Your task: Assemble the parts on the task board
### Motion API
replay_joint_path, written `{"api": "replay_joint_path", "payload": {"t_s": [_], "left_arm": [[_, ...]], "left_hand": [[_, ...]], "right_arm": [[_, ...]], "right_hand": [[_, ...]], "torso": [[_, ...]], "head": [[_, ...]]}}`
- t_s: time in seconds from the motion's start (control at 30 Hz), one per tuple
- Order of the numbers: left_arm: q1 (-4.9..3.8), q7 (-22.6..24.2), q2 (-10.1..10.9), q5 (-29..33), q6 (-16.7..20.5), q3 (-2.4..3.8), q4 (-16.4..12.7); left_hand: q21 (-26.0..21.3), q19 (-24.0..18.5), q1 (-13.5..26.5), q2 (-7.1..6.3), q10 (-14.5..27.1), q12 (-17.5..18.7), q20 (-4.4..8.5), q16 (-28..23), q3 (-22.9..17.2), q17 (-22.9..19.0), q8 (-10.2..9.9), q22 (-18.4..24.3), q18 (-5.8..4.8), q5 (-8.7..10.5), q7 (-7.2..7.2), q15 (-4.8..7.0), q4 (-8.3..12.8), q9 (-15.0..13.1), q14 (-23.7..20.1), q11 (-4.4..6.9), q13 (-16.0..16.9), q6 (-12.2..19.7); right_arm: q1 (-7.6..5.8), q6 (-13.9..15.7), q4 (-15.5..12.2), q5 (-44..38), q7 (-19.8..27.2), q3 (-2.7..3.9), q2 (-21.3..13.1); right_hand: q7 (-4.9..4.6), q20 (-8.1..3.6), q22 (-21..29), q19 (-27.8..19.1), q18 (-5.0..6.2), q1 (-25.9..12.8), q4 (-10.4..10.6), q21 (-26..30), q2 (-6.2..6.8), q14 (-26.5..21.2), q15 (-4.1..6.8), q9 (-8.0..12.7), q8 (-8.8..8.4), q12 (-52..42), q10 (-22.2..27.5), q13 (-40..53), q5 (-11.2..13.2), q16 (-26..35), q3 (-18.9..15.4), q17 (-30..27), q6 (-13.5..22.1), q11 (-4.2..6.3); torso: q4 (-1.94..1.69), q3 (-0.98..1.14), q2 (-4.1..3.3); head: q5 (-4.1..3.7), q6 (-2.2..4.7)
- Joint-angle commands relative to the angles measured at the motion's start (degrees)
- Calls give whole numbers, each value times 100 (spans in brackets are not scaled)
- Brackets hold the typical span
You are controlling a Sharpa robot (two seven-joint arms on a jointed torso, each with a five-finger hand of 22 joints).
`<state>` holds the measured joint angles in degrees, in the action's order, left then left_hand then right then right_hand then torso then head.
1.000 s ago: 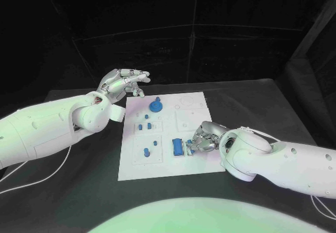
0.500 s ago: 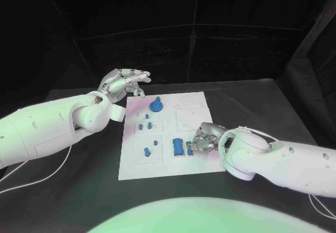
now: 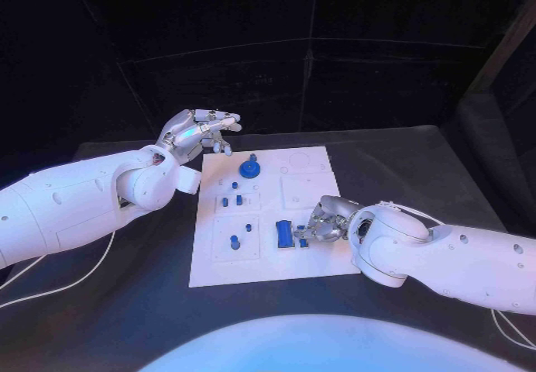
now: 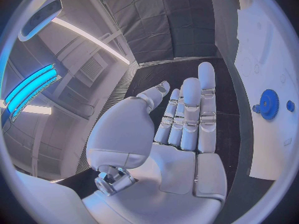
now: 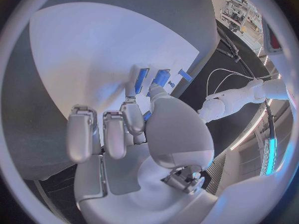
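The white task board [image 3: 318, 174] lies in the middle of the table. A blue gear [image 3: 250, 167] stands near its far edge, and several small blue parts [image 3: 231, 201] sit in its left column. A blue block [image 3: 283, 234] stands near the front. My right hand [image 3: 328, 219] is raised above the board just right of that block, thumb and a finger pinching a small blue part [image 5: 147, 115] [image 3: 303, 232]. My left hand [image 3: 199, 132] hangs raised off the board's far left corner, fingers straight [image 4: 190, 114] and holding nothing; the gear [image 4: 269, 104] lies to their right.
Black table [image 3: 424, 170] surrounds the board on all sides. A white cable [image 3: 67, 283] trails across the table under my left arm. My right forearm [image 3: 447, 260] lies over the board's front right corner.
My right hand has shifted very slightly at the blue block, fingers still on the small part. The left hand has stayed raised in place.
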<state>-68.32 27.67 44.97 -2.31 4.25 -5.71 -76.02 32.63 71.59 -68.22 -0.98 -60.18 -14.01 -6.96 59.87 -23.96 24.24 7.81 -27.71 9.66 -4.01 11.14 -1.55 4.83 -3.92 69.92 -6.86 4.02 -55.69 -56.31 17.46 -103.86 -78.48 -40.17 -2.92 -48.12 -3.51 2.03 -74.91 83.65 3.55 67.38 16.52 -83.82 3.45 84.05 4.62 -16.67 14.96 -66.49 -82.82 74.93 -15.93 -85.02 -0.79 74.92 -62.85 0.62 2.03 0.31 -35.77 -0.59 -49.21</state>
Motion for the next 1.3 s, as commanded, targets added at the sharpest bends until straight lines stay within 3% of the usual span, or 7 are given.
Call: {"api": "replay_joint_path", "payload": {"t_s": [0.03, 0.37, 0.67, 0.87, 1.0, 1.13, 1.3], "left_arm": [[-10, 10, 0, 23, -64, 5, -7], [-10, 14, -3, 23, -62, 5, 29], [-10, 58, -55, 378, -146, 4, 194], [-8, 157, -193, 555, -142, 4, 496], [7, 254, -336, 637, -86, 4, 781], [43, 363, -429, 768, 91, 4, 1024], [85, 509, -503, 927, 321, 5, 1197]], "left_hand": [[-25, -30, -17, -7, 35, -30, -18, 25, 37, -6, 19, 8, 77, -30, 0, -9, -7, -6, -44, 2, 8, 51], [-27, -29, -15, -8, 41, -36, -19, 27, 43, -9, 23, 11, 77, -29, 1, -11, -7, -6, -47, 0, 8, 56], [-40, -32, 10, 5, 40, -78, -22, 32, 70, -22, 58, 26, 76, -27, -5, -13, -26, -12, -60, 4, 12, 42], [-309, -357, 98, -12, 25, -182, -50, -315, 230, -213, 147, 189, 74, -22, -41, -32, -94, -12, -446, 22, 8, 6], [-1032, -1215, 146, 2, 105, -125, -210, -1520, 377, -777, 150, 614, 17, -20, -17, -226, -164, 8, -1307, -64, -33, 65], [-1807, -2050, 143, -32, 293, 71, -499, -2892, 633, -1394, 26, 1123, -48, 10, 111, -541, -210, 9, -1839, -266, -30, 286], [-2417, -2854, 201, 3, 811, 357, -774, -3882, 1006, -1820, -106, 1516, -112, 5, 255, -858, -317, 15, -2367, -462, -39, 606]], "right_arm": [[-6, 99, -31, -11, 96, 2, -38], [-8, 561, -161, 243, 808, 3, -372], [-256, 1407, 469, 2935, 2992, 11, -532], [-564, 1261, 1342, 4920, 4554, 14, -250], [-671, 999, 1974, 5734, 5263, 17, 49], [-724, 831, 2596, 6159, 5857, 28, 410], [-741, 665, 3120, 6315, 6167, 63, 761]], "right_hand": [[-15, -20, -165, 27, -70, -57, -1, 32, 10, 419, -11, -11, -4, 26, -28, 25, 103, 28, -57, 605, 13, 13], [-157, 35, -55, -36, -49, 410, -223, 99, 92, 391, -93, 22, -229, 344, 124, -143, 225, 115, -270, 479, 433, -98], [-287, 128, 1001, -550, 167, 1117, -526, 710, -82, 178, -186, 41, -404, 2035, 801, -1226, 27, 724, -329, -371, 733, -206], [-434, 253, 4245, -2238, 696, 1621, -609, 3205, -296, -1063, -327, 99, -535, 4580, 1845, -3219, 246, 3911, -171, -3739, 786, -374], [-622, 523, 4992, -2570, 673, 1899, -566, 4382, -267, -1523, -574, 254, -743, 5686, 2147, -4493, 345, 5419, -54, -4536, 844, -666], [-783, 825, 5867, -2881, 705, 2013, -572, 5721, -244, -1969, -901, 519, -1027, 6189, 2098, -5600, 410, 6931, 0, -5482, 868, -763], [-735, 982, 6367, -2847, 704, 1945, -669, 6451, -274, -2126, -1043, 745, -1130, 6269, 2101, -6233, 649, 7646, -72, -6044, 870, -881]], "torso": [[2, 3, 4], [13, 6, 10], [32, 1, 39], [24, -15, 157], [41, -26, 256], [96, -14, 288], [140, -5, 325]], "head": [[-1, 0], [1, 50], [-49, 235], [-94, 406], [-72, 594], [-15, 804], [13, 977]]}}
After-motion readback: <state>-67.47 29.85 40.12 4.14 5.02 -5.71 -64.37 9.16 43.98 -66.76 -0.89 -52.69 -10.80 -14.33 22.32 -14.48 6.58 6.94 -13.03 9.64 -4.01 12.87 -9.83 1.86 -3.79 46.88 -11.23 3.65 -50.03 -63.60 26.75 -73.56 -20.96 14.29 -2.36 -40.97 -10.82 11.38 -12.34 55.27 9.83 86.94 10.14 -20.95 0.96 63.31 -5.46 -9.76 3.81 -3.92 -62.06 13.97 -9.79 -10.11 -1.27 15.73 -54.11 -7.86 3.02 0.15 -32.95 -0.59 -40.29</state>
